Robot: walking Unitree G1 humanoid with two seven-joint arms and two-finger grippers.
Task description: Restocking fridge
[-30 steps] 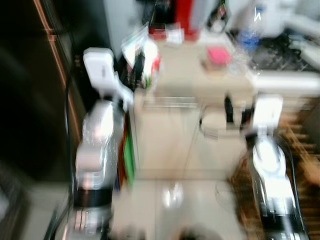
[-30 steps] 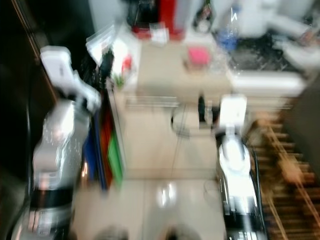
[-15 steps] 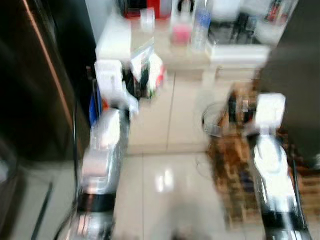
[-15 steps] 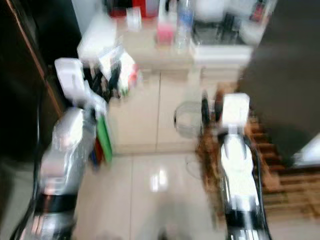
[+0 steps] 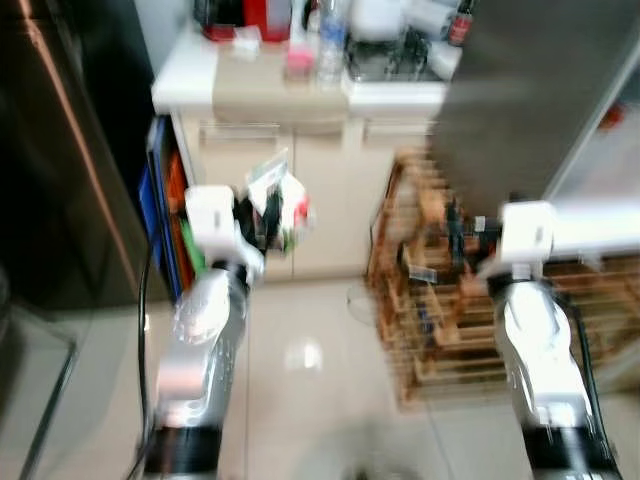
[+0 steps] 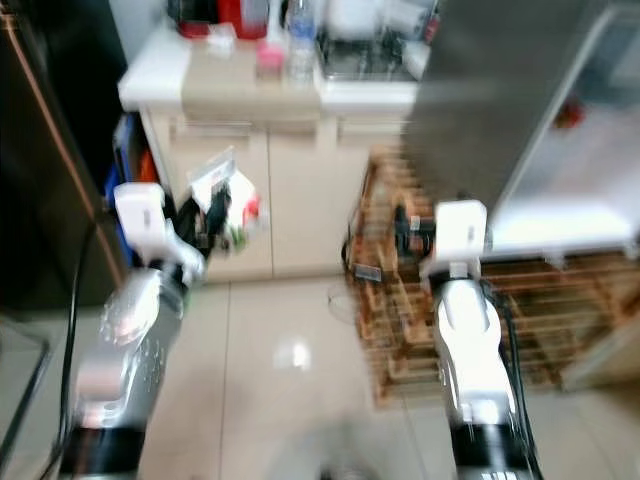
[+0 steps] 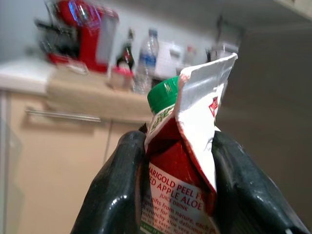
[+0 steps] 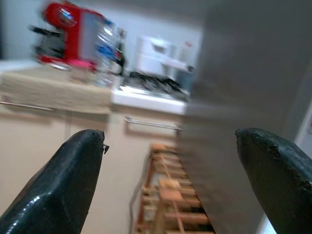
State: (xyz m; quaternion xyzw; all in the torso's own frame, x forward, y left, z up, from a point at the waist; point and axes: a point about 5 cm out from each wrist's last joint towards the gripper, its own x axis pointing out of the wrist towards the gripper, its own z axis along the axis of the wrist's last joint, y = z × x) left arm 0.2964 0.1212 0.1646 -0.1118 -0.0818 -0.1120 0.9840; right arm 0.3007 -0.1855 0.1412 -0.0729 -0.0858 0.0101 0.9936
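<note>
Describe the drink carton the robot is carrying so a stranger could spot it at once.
Start at the cream kitchen cabinet under the white counter. In front of it the left gripper is shut on a juice carton. It is red and white with a green screw cap, labelled as apple juice drink.

White counter (image 5: 190, 72), water bottle (image 5: 331, 50), seemingly red appliance (image 5: 265, 16) (blurred)

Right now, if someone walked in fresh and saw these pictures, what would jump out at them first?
First, the juice carton, red and white with a green cap, clamped upright in the left gripper and held up in front of the cream cabinets. Next, the red coffee machine on the counter among bottles, and the wooden rack on the floor ahead of the open, empty right gripper.
</note>
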